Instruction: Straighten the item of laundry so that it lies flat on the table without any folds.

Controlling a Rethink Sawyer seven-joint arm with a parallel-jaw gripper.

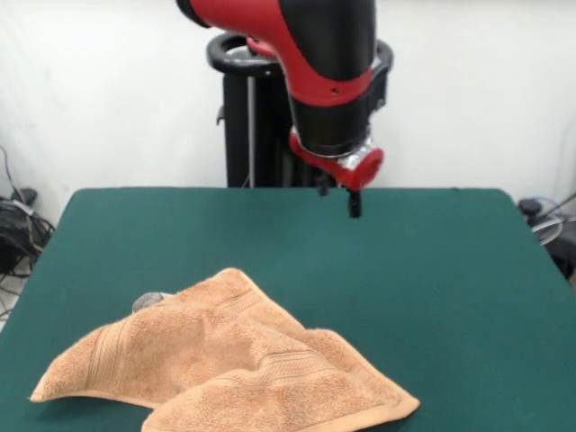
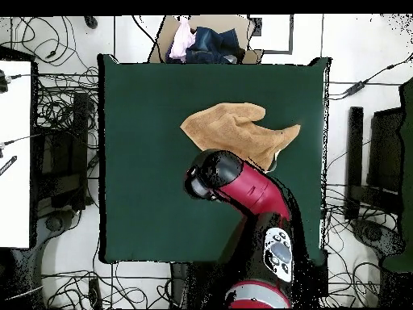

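One towel (image 1: 229,369) is all there is to deal with, a soft orange-tan terry cloth lying crumpled on the green bench (image 1: 432,270), and it sits well in front of and below the jaws (image 1: 340,196), toward my side and off to my left as I face the robot. The jaws hang high above the far part of the bench, clear of the cloth and holding nothing; only small dark tips show beneath the red wrist, and I cannot tell how far apart they stand. The towel is doubled over itself: one layer is folded across another, with a raised ridge running through the middle and a woven band showing on each flap. Something small and pale pokes out at its far edge, perhaps the tag. I'd judge it light, limp and a bit grippy against the felt, so it should drag rather than slide. The best hold looks like a corner of the upper flap, pinched and drawn outward to unfold it.
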